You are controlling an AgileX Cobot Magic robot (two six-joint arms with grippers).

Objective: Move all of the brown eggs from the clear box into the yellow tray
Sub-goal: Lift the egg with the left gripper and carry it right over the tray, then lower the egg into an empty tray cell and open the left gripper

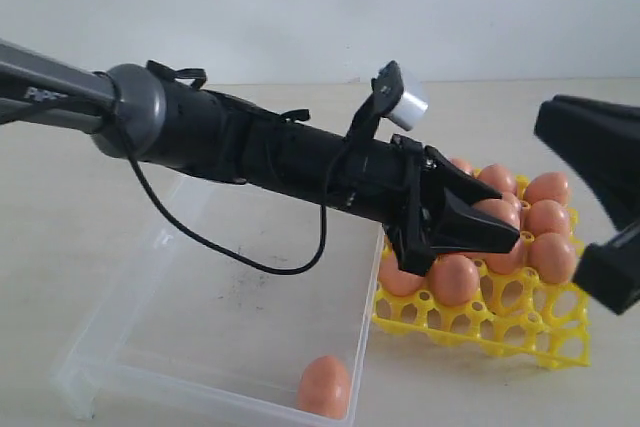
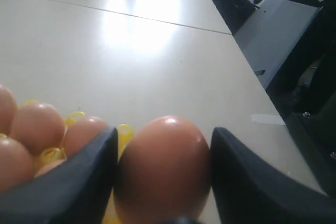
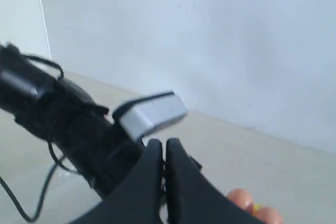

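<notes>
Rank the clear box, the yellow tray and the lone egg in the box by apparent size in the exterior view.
1. clear box
2. yellow tray, partly hidden by the arm
3. egg, smallest though nearest the camera

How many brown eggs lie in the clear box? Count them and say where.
1. The brown egg lies against the wall of the clear box nearest the camera, at the corner beside the yellow tray. The left arm covers part of the box, so more may be hidden.

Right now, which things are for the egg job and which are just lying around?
For the job: brown eggs, one in the left jaws, one in the clear box, others in the yellow tray.
Just around: table, grey cabinet, white wall.
</notes>
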